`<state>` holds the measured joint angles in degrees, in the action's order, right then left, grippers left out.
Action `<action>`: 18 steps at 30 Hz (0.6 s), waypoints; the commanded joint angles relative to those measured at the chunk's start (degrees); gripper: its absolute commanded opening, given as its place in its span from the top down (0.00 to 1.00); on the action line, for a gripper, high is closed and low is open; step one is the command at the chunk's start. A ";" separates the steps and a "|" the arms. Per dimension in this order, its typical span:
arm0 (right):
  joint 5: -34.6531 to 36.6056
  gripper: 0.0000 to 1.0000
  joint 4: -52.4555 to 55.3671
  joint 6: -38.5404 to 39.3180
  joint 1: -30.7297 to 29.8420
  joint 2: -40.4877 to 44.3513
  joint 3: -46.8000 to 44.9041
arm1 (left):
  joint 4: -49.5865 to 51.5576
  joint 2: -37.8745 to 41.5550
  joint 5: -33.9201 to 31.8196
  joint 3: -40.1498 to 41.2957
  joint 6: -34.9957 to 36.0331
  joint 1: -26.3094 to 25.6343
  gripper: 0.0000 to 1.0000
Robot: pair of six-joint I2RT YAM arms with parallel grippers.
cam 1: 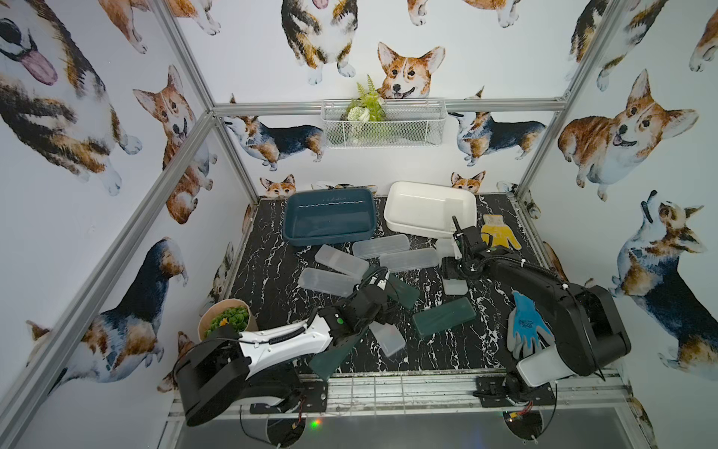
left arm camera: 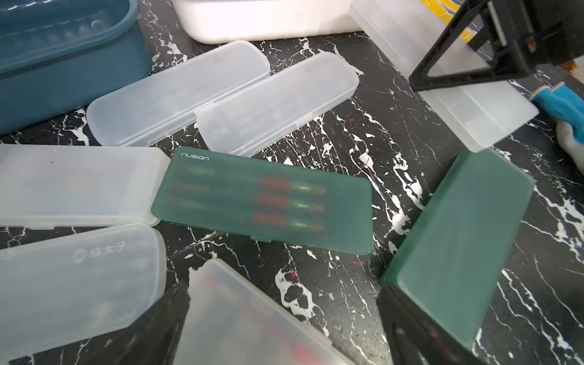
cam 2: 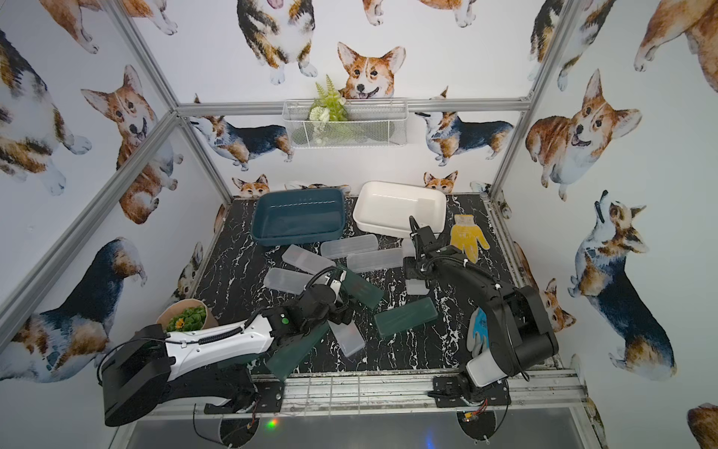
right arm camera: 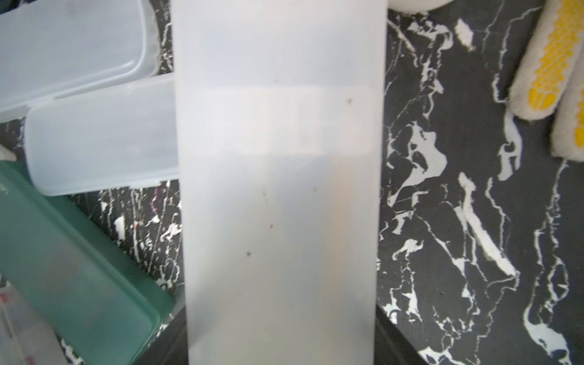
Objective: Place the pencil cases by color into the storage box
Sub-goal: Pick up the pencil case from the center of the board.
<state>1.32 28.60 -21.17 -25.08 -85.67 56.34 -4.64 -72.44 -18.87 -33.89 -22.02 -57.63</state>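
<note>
Task barely started, by my read. Blue storage box (cam 1: 328,217), upper middle of the frame in both top views, is empty. White storage box (cam 1: 429,208) beside it to the right shows a pale patch at its right end, maybe one frosted case, can't tell. Right gripper (cam 1: 452,270), middle right, is clamped on a frosted white case (right arm camera: 278,189), which fills the centre of the right wrist view. The case is held just in front of the white box and not over it yet, so the drop-off is still to do. Left gripper (left arm camera: 284,338) has jaws spread wide and grips nothing. It hangs over a frosted case (cam 1: 386,336) at lower centre; contact can't be told. Still loose on the marble table (cam 1: 272,233) are four more frosted cases (cam 1: 380,245) clustered below the boxes at centre. Three dark green cases also show: one (cam 1: 400,289) at centre, one (cam 1: 443,317) right of it, one (cam 1: 334,355) partly under the left arm. No green is sorted. Yellow glove (cam 1: 497,231) and blue glove (cam 1: 526,326) lie at the right and aren't task items. Nearly everything is left to do.
</note>
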 commanded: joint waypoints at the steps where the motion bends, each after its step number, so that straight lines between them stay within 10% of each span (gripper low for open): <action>1: -2.63 0.50 0.83 -0.82 -2.78 2.02 0.82 | -0.67 -0.05 -1.10 -0.57 0.39 -0.09 0.05; 18: -5.72 0.51 -3.82 -2.61 -2.01 -4.28 20.89 | -8.85 -2.41 -0.80 -3.36 8.35 0.14 0.04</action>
<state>-6.26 27.27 -23.86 -27.92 -87.96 73.76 -9.78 -74.65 -19.33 -36.29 -16.43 -57.67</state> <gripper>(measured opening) 0.669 0.957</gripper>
